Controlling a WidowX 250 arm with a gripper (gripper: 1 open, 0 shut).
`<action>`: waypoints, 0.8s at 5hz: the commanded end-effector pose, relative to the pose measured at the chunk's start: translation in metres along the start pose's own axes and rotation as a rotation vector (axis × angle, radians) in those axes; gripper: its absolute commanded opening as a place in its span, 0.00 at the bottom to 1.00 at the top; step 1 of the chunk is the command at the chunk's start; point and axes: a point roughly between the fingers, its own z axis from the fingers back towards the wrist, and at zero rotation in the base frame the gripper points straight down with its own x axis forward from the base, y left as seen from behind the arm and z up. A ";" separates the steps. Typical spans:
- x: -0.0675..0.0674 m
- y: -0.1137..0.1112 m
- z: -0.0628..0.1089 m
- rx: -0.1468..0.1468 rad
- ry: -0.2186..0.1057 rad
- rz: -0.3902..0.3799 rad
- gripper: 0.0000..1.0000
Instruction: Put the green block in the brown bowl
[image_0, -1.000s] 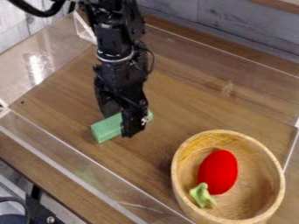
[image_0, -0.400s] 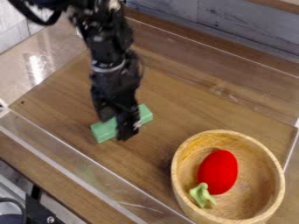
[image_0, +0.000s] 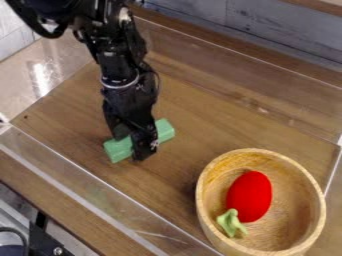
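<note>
The green block (image_0: 159, 133) lies flat on the wooden table, left of centre. My black gripper (image_0: 134, 143) points straight down onto it, fingers open and straddling the block's middle, so only the block's two ends show. The brown bowl (image_0: 297, 172) sits at the lower right and holds a red strawberry-like toy (image_0: 249, 194) with a green stem.
Clear plastic walls (image_0: 80, 170) ring the wooden table (image_0: 241, 110), with the near wall running along the front left edge. A pale surface lies beyond the left wall.
The gripper has come down and shifted slightly left, now sitting low over the green block. The block and bowl have not moved.
</note>
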 end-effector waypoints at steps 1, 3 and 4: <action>0.009 0.004 0.007 -0.012 -0.010 -0.100 1.00; 0.011 -0.003 0.019 -0.047 -0.008 -0.190 1.00; 0.007 -0.010 0.026 -0.058 -0.013 -0.196 1.00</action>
